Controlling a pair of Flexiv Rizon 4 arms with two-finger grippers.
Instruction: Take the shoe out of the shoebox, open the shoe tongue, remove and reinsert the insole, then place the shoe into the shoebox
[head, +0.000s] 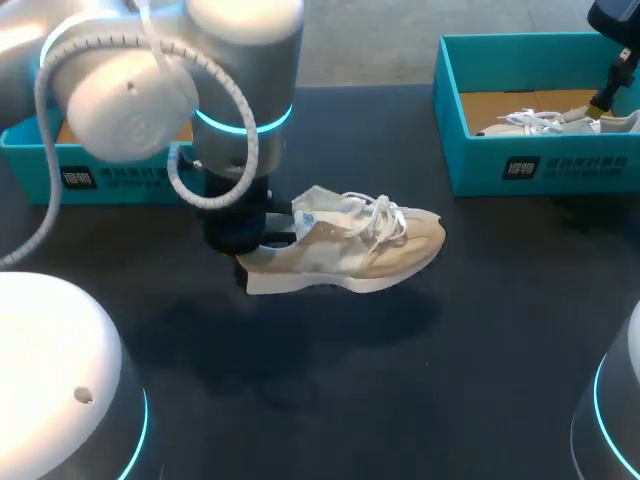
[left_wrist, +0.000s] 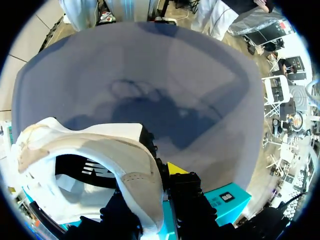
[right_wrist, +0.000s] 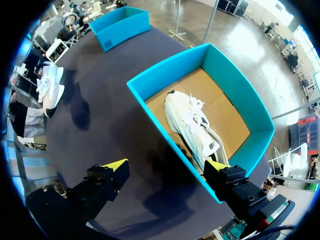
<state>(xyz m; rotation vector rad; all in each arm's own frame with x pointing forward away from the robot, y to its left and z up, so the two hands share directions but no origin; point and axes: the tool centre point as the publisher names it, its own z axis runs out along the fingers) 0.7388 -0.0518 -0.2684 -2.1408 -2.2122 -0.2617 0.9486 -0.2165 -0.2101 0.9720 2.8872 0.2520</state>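
Note:
A beige shoe (head: 350, 250) with white laces hangs level above the dark table, toe pointing right, its shadow on the table below. My left gripper (head: 248, 240) is shut on its heel. In the left wrist view the heel collar (left_wrist: 135, 160) sits between the fingers, with one yellow tip (left_wrist: 175, 169) showing. To the right stands an open teal shoebox (head: 540, 165) with a white shoe (right_wrist: 195, 130) lying in it. Over that box's far right end hangs my right gripper (right_wrist: 165, 167), open with nothing between its fingers; the head view shows it at the top right corner (head: 605, 95).
A second teal shoebox (head: 110, 170) stands at the back left, partly hidden behind my left arm. Dark table (head: 400, 380) lies bare between the held shoe and the front edge.

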